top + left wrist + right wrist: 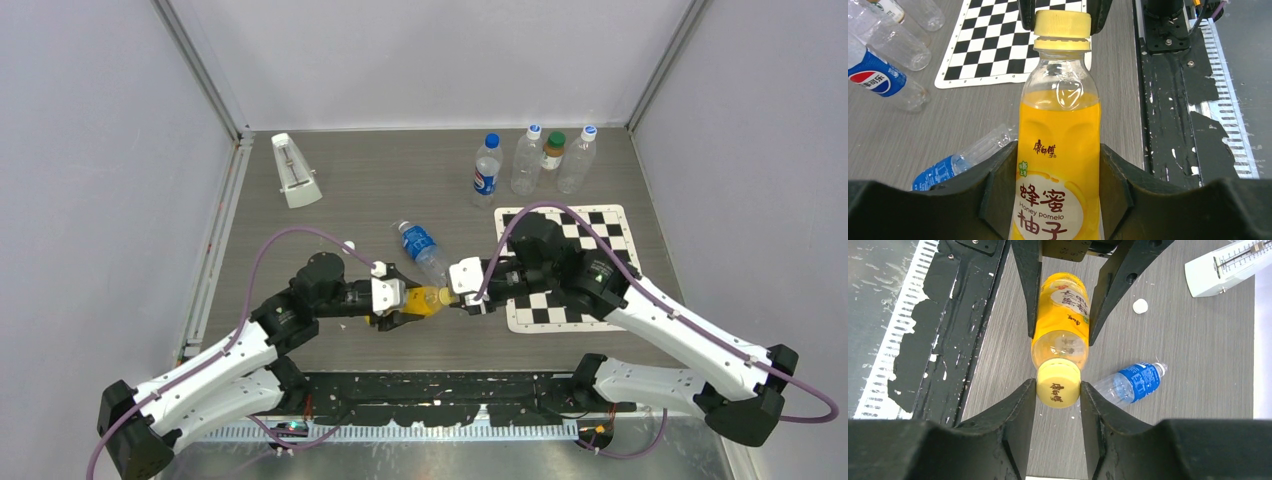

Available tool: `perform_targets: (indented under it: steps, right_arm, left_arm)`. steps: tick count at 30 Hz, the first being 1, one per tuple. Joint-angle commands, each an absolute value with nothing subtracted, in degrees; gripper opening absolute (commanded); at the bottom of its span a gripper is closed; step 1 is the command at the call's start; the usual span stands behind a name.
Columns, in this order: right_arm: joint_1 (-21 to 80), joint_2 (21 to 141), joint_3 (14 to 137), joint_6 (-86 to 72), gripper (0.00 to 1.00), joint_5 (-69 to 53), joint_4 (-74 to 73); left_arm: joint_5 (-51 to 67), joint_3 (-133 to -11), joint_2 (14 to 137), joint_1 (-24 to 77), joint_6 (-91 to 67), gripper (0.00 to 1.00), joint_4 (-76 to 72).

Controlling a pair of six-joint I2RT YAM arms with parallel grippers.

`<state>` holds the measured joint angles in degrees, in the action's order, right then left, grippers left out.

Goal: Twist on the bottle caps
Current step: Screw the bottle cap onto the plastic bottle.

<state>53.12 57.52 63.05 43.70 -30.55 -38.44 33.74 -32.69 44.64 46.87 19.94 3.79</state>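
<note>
A yellow honey-pomelo juice bottle (1058, 145) is held level above the table, with my left gripper (1058, 185) shut on its labelled body. The yellow cap (1058, 385) sits on the bottle's neck. My right gripper (1058, 390) is closing on it, one pad at each side. From above, the two grippers meet end to end at the bottle (428, 300), the left gripper (400, 303) on one side and the right gripper (462, 292) on the other. A small white cap (1140, 305) lies loose on the table behind the left arm, also seen from above as the white cap (349, 245).
A blue-labelled clear bottle (425, 250) lies on its side just behind the grippers. Several capped bottles (527, 160) stand at the back, one with a dark green cap (556, 139). A chessboard mat (600, 225) lies under the right arm. A white metronome (295, 170) stands back left.
</note>
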Motion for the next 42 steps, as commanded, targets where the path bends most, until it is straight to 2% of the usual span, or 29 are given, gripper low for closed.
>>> perform_targets:
  steps: [1, 3, 5, 6, 8, 13, 20, 24, 26, 28, 30, 31, 32, 33, 38, 39, 42]
  right_arm:
    - [53.93, 58.33, 64.9, 43.8, 0.42, -31.8, -37.07]
    - [54.0, 58.8, 64.64, 42.43, 0.35, -31.14, -36.83]
    - [54.05, 59.15, 63.67, 39.3, 0.22, -29.73, -35.19]
    - [54.05, 59.19, 63.26, 37.53, 0.11, -28.97, -34.29]
    - [54.03, 59.75, 62.18, 30.32, 0.02, -25.87, -31.44]
    - [53.82, 62.09, 59.87, 2.3, 0.0, -14.4, -23.91]
    - [50.2, 64.07, 57.78, -37.73, 0.0, -4.08, -20.6]
    - [50.01, 65.11, 58.34, -47.27, 0.0, 2.14, -22.49]
    - [50.09, 64.99, 58.83, -46.31, 0.0, 3.66, -21.75]
    - [50.1, 63.84, 57.89, -42.36, 0.04, 3.79, -18.34]
    - [50.1, 62.05, 56.81, -33.95, 0.2, 0.43, -14.38]
    - [50.1, 60.95, 56.57, -30.2, 0.33, -1.46, -13.34]
    - [50.1, 60.45, 56.44, -22.58, 0.39, -5.51, -12.3]
    - [50.1, 59.43, 56.56, -18.19, 0.49, -7.45, -12.39]
    - [50.1, 55.09, 57.89, 14.4, 0.64, -17.58, -20.34]
    - [50.1, 53.85, 57.86, 23.48, 0.65, -19.2, -21.46]
    - [50.1, 51.19, 57.06, 31.72, 0.66, -22.69, -25.02]
  left_arm:
    - [35.24, -35.48, 44.38, 46.85, 19.77, 0.0, 2.49]
    - [35.25, -35.5, 44.3, 46.85, 19.86, 0.0, 2.43]
    - [34.89, -35.31, 44.12, 46.85, 19.98, 0.0, 2.1]
    - [34.32, -35.24, 43.97, 46.85, 20.12, 0.0, 1.92]
    - [32.61, -34.75, 43.45, 46.85, 20.7, 0.0, 1.49]
    - [24.49, -33.58, 41.98, 46.85, 23.21, 0.0, 0.4]
    - [17.46, -31.4, 39.9, 46.93, 27.34, 0.0, -2.67]
    - [16.63, -30.79, 39.38, 46.93, 28.61, 0.0, -3.33]
    - [16.6, -30.71, 39.31, 46.93, 28.82, 0.0, -3.34]
    - [16.49, -30.53, 39.15, 46.93, 28.76, 0.0, -3.34]
    - [16.2, -30.37, 39.16, 46.93, 28.53, 0.0, -3.3]
    - [16.03, -30.43, 39.33, 46.93, 28.29, 0.0, -3.21]
    - [15.88, -30.56, 39.43, 46.93, 27.94, 0.0, -3.1]
    - [15.84, -30.68, 39.83, 46.93, 27.5, 0.0, -2.81]
    - [18.24, -32.12, 41.92, 46.93, 24.86, 0.0, -0.84]
    - [19.06, -32.22, 42.2, 46.93, 24.49, 0.0, -0.56]
    - [21.4, -32.63, 42.81, 46.93, 23.41, 0.0, -0.32]
